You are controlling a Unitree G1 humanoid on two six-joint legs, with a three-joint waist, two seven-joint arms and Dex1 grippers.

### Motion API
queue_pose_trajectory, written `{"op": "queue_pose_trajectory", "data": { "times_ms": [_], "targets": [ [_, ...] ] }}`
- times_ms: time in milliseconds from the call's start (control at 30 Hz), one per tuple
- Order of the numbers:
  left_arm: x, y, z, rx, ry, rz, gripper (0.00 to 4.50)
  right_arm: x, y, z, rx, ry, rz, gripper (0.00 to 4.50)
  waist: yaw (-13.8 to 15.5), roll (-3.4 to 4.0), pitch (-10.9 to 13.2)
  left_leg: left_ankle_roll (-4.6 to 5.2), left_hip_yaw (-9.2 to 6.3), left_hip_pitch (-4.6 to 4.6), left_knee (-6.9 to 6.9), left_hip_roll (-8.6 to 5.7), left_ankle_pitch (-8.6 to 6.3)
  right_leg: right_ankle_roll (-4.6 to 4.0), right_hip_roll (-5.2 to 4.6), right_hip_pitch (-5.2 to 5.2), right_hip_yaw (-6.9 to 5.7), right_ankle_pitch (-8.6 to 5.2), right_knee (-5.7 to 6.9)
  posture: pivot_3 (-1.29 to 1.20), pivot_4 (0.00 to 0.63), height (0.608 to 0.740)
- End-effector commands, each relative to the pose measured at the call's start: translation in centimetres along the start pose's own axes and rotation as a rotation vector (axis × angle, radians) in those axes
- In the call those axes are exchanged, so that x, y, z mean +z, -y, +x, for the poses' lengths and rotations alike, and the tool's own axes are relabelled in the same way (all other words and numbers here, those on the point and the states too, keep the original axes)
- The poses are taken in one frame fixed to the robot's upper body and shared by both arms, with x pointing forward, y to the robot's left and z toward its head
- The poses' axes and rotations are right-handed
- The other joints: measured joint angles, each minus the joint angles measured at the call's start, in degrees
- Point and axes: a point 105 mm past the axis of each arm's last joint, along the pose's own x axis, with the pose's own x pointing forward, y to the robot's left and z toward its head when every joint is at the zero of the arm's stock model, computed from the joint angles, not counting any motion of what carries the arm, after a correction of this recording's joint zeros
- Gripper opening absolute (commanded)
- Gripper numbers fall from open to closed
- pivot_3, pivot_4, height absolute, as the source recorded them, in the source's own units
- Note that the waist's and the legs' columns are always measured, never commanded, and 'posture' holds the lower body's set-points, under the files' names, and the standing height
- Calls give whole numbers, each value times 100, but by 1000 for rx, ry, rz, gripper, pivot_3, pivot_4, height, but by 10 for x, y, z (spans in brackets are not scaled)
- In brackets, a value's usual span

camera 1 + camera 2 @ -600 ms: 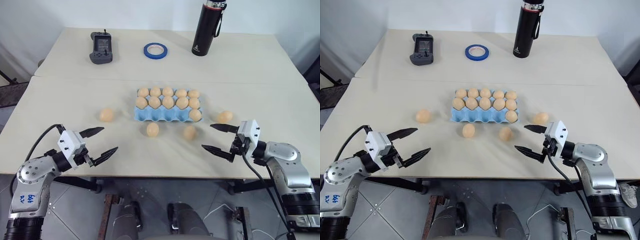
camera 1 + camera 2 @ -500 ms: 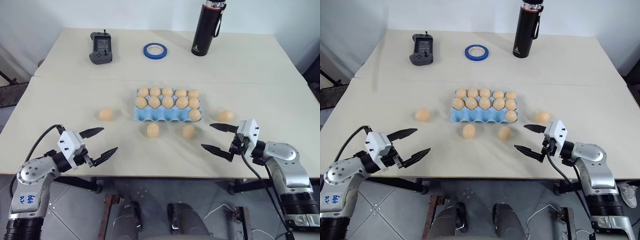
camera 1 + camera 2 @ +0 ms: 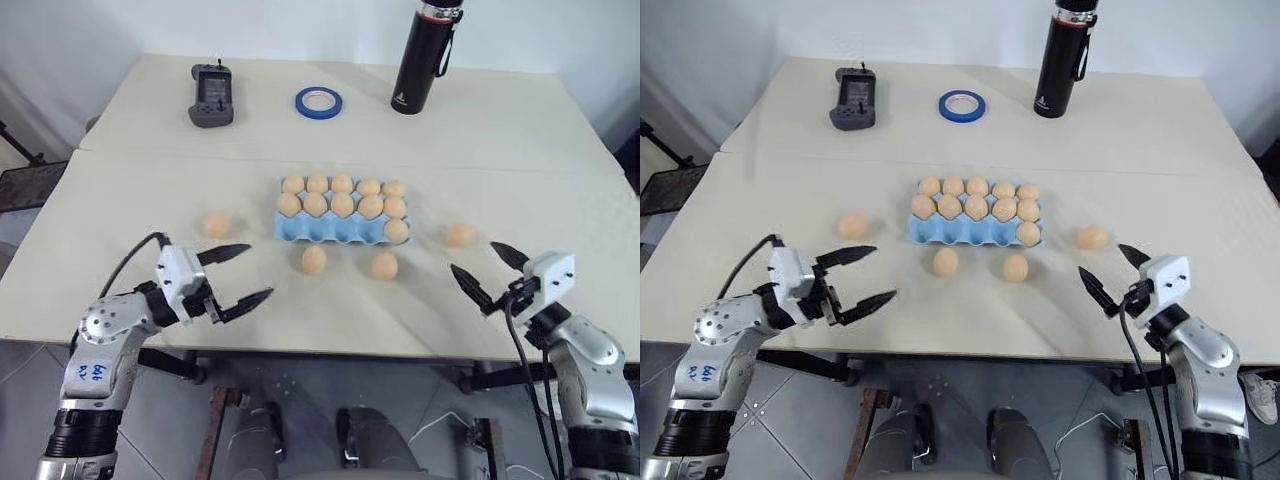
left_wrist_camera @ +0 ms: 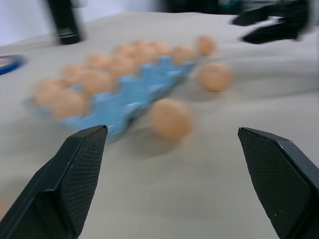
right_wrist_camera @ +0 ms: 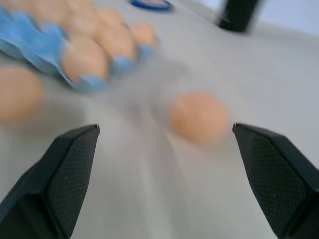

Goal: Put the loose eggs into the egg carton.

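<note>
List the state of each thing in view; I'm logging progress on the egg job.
Egg carton: eleven cups filled, four front cups empty.
Loose eggs: four on the table, outside the carton.
Left pincer: open, empty.
Right pincer: open, empty.
Black bottle: upright, capped.
Blue tape ring: lying flat.
Handheld controller: lying flat.

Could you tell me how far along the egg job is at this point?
Done: the egg carton holds eleven eggs; its two far rows are full and one egg sits at the right end of the near row. In hand: nothing; the left gripper and right gripper are both open and empty. Left: four loose eggs on the table, matching the four empty near-row cups.
</note>
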Motion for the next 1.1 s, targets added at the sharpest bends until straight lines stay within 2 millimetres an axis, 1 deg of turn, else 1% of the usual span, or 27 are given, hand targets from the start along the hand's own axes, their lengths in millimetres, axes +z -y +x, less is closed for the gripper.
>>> {"op": "queue_pose_trajectory", "data": {
  "times_ms": [33, 167, 267, 333, 467, 633, 733, 833, 967, 1000, 1067, 1100],
  "targets": [
    [8, 0, 7, -32, 40, 28, 4472, 4, 4, 0, -40, 29, -28, 4500, -48, 0, 0, 2, -2, 0, 4, 0, 1, 0, 0, -1, 0, 0, 10, 0, 150, 740],
    [9, 0, 11, -46, 53, 29, 4472, 3, -2, 15, -20, 27, -25, 4500, -97, 0, 0, 6, -9, 3, 21, 1, 6, 0, 0, -1, -2, 0, 32, 0, 150, 740],
    [8, -1, 12, -42, 48, 35, 4472, 8, 4, 35, -34, 36, -13, 4500, -121, 3, 1, 11, -9, 6, 30, 0, 10, 2, 0, -1, 1, 2, 44, 0, 150, 740],
    [8, -1, 12, -40, 46, 34, 4472, 9, 7, 43, -41, 32, -9, 4500, -104, 4, 1, 11, -11, 5, 37, 0, 10, 2, -2, -2, 0, 2, 49, 0, 150, 740],
    [8, 7, 8, -41, 44, 34, 4472, 14, 13, 64, -31, 47, 5, 4500, -77, 4, 2, 11, -16, 2, 32, -1, 9, 1, -3, -2, -4, 1, 47, 0, 150, 740],
    [10, 8, 8, -10, 52, 33, 4472, 8, 14, 85, -12, 30, 30, 4500, -79, 6, 2, 13, -15, -1, 34, -2, 10, 1, -2, -4, -3, 1, 45, 0, 150, 740],
    [11, 9, 8, 0, 53, 34, 4472, 3, 17, 98, -39, 18, 69, 4500, -82, 6, 2, 14, -15, 0, 38, -1, 10, 1, -2, -2, -3, 1, 47, 0, 150, 740],
    [12, 9, 7, 10, 51, 35, 4500, 1, 16, 104, -35, 16, 70, 3868, -86, 6, 2, 14, -15, -1, 44, -2, 10, 3, -4, -1, -3, 2, 48, 0, 150, 740],
    [12, 7, 5, 36, 52, 37, 4500, 4, 13, 108, -13, 35, 64, 2570, -83, 7, 3, 14, -15, -1, 41, -1, 12, 3, -3, -2, -3, 2, 48, 0, 150, 740],
    [12, 7, 5, 39, 51, 37, 4500, 5, 12, 108, -6, 37, 60, 2426, -83, 7, 3, 14, -15, -2, 41, -1, 12, 3, -3, -2, -3, 2, 48, 0, 150, 740],
    [12, 7, 3, 49, 46, 37, 4500, 10, 6, 110, 26, 46, 46, 2392, -89, 7, 3, 15, -15, -1, 43, -2, 11, 3, -3, -2, -2, 2, 48, 0, 150, 740],
    [11, 7, 1, 55, 43, 37, 4500, 16, 3, 112, 46, 73, 53, 2392, -91, 7, 3, 15, -15, -1, 43, -1, 10, 3, -3, -2, -1, 2, 48, 0, 150, 740]
  ]
}}
